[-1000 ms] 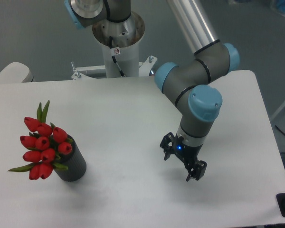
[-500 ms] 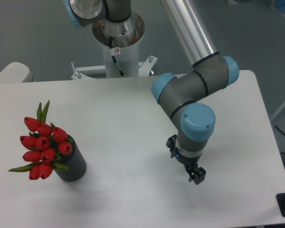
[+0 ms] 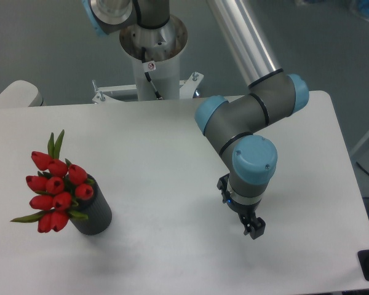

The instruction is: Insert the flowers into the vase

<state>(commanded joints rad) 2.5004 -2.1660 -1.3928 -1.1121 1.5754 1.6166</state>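
Standing in the vase: the flowers (image 3: 56, 188), a tied bunch of red tulip buds, are seen rising from the top of the vase (image 3: 93, 213), with the heads leaning out toward the left of it.
Leaves: two narrow green leaves are seen pointing up above the topmost bud, and another is seen sticking out low to the left.
Vase: a dark, nearly black ribbed cylinder is seen upright on the white table (image 3: 154, 147), near the table's left front part; its opening is hidden by the buds.
Arm: the grey arm with pale blue joint caps (image 3: 253, 160) is seen folded over the right half of the table, the wrist pointing down.
Gripper: the gripper (image 3: 244, 216) is seen low over the table surface, right of centre and well apart from the vase and the flowers.
Jaws: nothing is held between them; they are wide apart, with one dark fingertip (image 3: 254, 228) shown at each side of the wrist.
Light: a small blue glow is seen on the gripper body just under the wrist.
Base: the white mounting column (image 3: 152, 61) of the arm is seen behind the far edge of the table.
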